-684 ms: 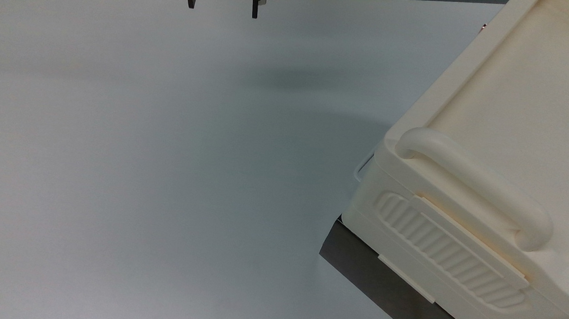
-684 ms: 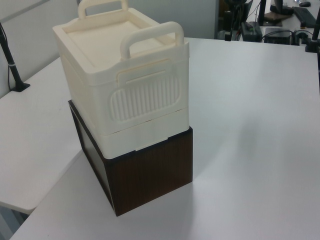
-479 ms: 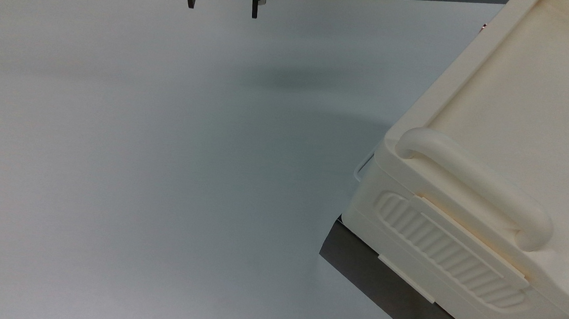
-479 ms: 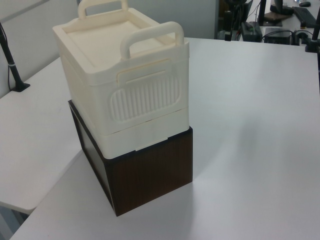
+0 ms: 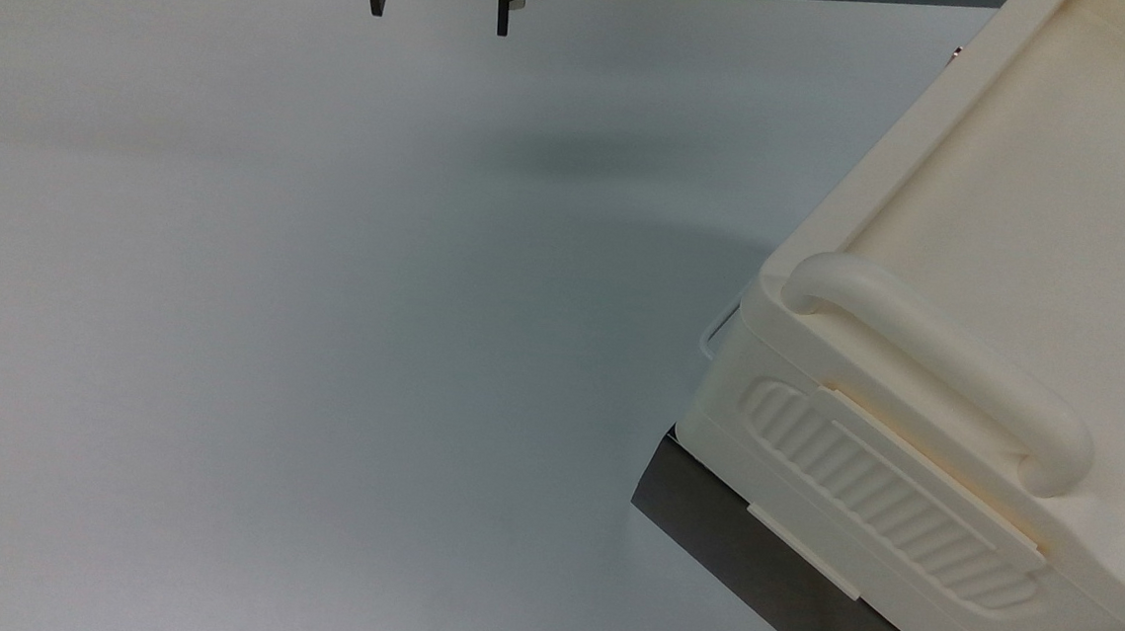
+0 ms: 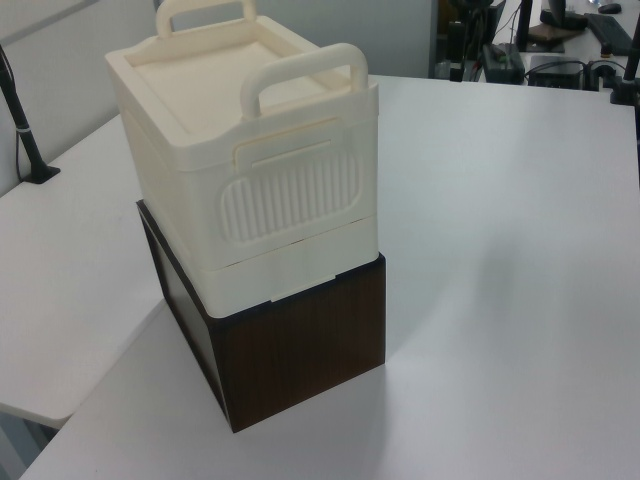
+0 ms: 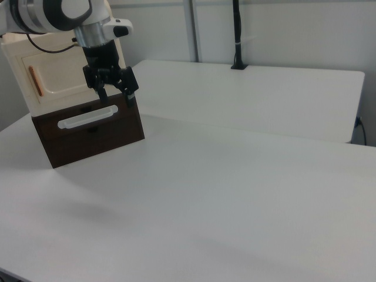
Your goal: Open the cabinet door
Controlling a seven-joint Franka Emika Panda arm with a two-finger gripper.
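Here the claw (image 5: 438,12) hangs wide open and empty above the bench (image 5: 327,289), well apart from the shut cabinet door (image 7: 56,82).

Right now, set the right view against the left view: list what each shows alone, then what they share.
Right view alone: the cabinet door with its orange bar handle, a white drawer handle on the dark box's front, and the open gripper hanging above the table. Left view alone: the cabinet's ribbed side panel and thick top handles. Both: the cream cabinet stacked on the dark wooden box, on the white table.
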